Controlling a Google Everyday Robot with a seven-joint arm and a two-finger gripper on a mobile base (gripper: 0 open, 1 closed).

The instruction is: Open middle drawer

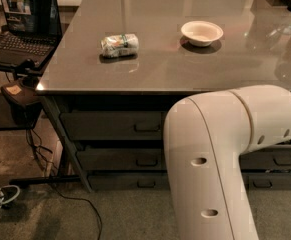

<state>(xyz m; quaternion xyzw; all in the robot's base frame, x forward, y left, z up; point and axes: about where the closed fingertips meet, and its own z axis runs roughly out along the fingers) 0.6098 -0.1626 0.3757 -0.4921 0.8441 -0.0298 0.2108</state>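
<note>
- The middle drawer (112, 159) sits shut under the table (155, 71), in the left stack. It lies between the taller top drawer (102, 125) and the slimmer bottom drawer (112, 182).
- Its front is flush with its neighbours, so we judge that the pull has not yet begun.
- The only place to take hold is the small black handle (146, 161) at the centre of the front. It is a stiff loop, and the rest of the front is flat with nothing to grab.
- We expect a rigid drawer on runners, wide and probably not light. It should be pulled straight out along its track, and a skewed pull could make it bind.
- The loop is small and looks smooth, so a shallow hold could slip off. We would seat well inside it before pulling.
- The handles above and below look much alike and sit near each other, so picking the wrong row is a risk.
- The white arm (210, 154) fills the lower right and covers part of the drawer fronts.
- The gripper is not in sight, somewhere beyond the arm, and we cannot tell whether it is open or closed.
</note>
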